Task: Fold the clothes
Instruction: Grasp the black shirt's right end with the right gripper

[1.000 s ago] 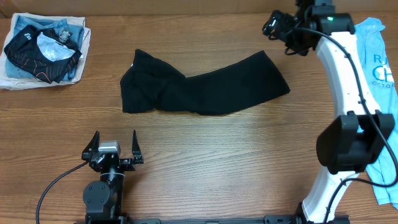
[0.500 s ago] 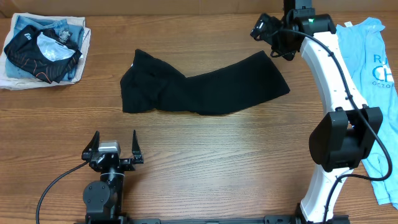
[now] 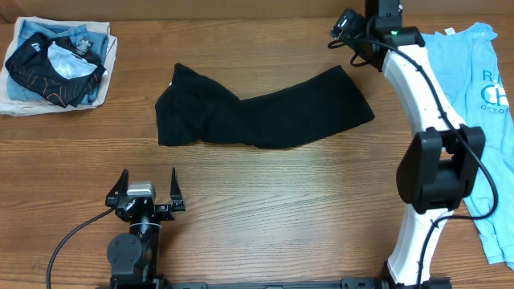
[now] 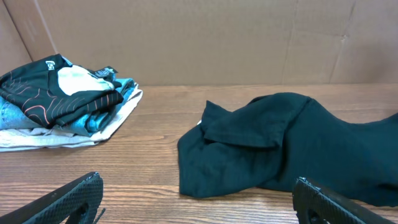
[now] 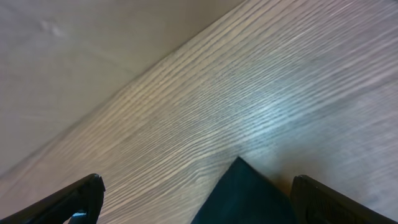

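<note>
One black T-shirt (image 3: 257, 112) | bunched on table (image 3: 305, 205) | clothes pile (image 3: 56, 64) apart

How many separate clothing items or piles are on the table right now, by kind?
Plain black T-shirt, lying loose: 1
Light blue T-shirt, lying loose: 1
Pile of stacked clothes: 1
Total: 3

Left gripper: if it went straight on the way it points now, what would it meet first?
Likely the upright panel behind the table, ahead of the open left gripper; the line runs above the black T-shirt.
</note>
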